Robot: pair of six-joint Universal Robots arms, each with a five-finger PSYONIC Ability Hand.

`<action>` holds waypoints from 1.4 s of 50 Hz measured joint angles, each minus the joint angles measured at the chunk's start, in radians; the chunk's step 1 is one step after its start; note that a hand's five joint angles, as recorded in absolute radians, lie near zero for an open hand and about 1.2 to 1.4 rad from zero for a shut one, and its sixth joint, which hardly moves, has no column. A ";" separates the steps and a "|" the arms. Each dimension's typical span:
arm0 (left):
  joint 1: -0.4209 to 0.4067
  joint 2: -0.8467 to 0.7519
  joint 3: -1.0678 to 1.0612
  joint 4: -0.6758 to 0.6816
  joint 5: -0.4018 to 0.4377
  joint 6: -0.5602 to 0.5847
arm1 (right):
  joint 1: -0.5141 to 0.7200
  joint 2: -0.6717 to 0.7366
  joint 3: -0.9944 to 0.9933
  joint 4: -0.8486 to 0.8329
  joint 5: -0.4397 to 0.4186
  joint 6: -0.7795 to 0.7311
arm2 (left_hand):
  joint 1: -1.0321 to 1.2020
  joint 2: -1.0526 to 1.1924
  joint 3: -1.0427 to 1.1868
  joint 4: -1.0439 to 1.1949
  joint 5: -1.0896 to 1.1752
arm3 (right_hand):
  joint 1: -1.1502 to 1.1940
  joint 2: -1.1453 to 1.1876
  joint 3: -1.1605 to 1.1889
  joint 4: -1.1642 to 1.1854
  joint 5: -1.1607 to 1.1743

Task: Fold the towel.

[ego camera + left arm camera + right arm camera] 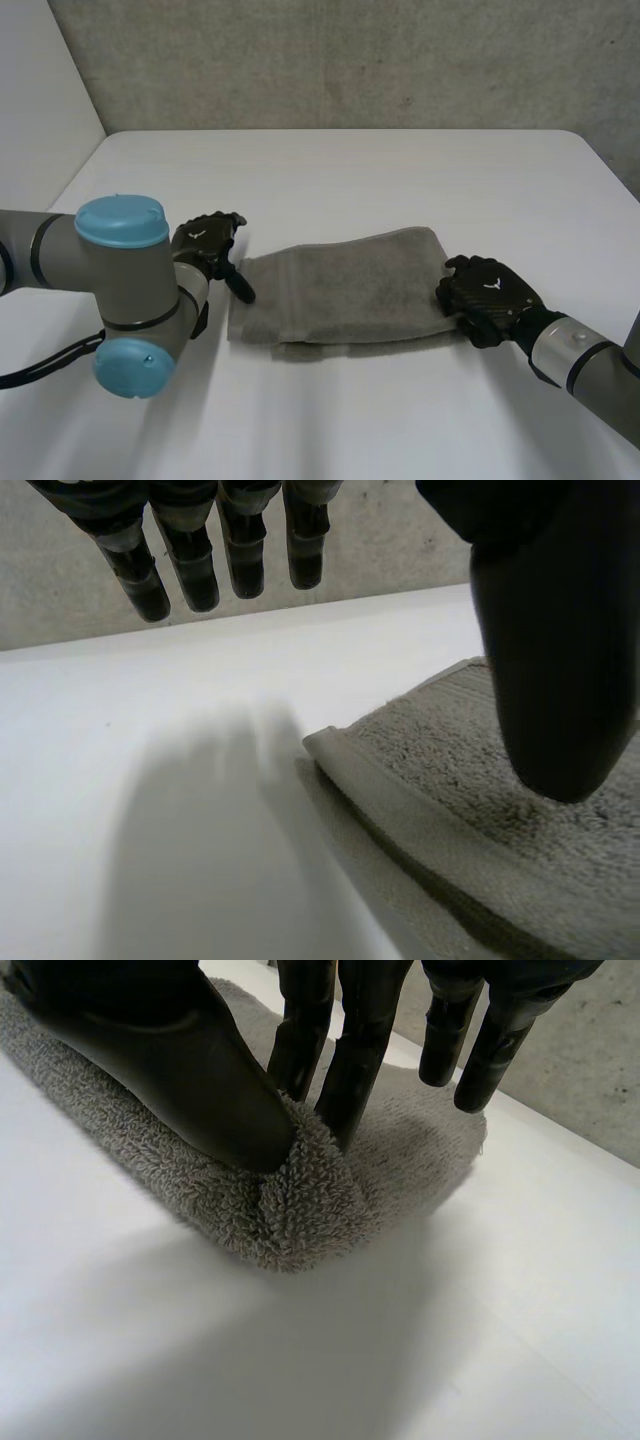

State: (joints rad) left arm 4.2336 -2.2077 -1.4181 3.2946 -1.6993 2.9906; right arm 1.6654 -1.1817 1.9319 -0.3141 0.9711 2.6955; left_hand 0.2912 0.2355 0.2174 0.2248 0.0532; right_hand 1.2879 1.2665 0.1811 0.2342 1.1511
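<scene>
A grey towel lies folded in a long band across the middle of the white table. My left hand hovers at the towel's left end with straight fingers and its thumb over the towel's corner, holding nothing. My right hand is at the towel's right end. There its thumb and fingers pinch a raised ridge of the towel.
The table's far edge meets a grey wall. Bare table surface lies in front of the towel and behind it. My left arm's elbow sits low at the near left.
</scene>
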 measured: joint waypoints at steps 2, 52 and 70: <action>-0.003 0.013 -0.009 0.000 0.002 0.000 | -0.008 -0.008 0.006 0.001 -0.003 0.006 | 0.000 0.000 0.000 0.000 0.000 | 0.000 0.000 0.000 0.000 0.000; -0.033 0.144 -0.073 0.002 0.007 0.005 | -0.256 -0.031 0.032 -0.027 -0.111 0.311 | 0.000 0.000 0.000 0.000 0.000 | 0.010 0.008 0.000 0.000 0.001; -0.036 0.148 -0.073 0.002 0.007 0.006 | -0.328 -0.053 0.032 -0.189 -0.006 0.537 | 0.000 0.000 0.000 0.000 0.000 | 0.010 0.009 0.000 0.000 0.000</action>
State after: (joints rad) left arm 4.1979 -2.0596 -1.4915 3.2965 -1.6920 2.9963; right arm 1.3379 -1.2346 1.9638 -0.5033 0.9647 3.2327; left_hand 0.2912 0.2355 0.2174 0.2248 0.0532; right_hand 1.2980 1.2751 0.1811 0.2342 1.1514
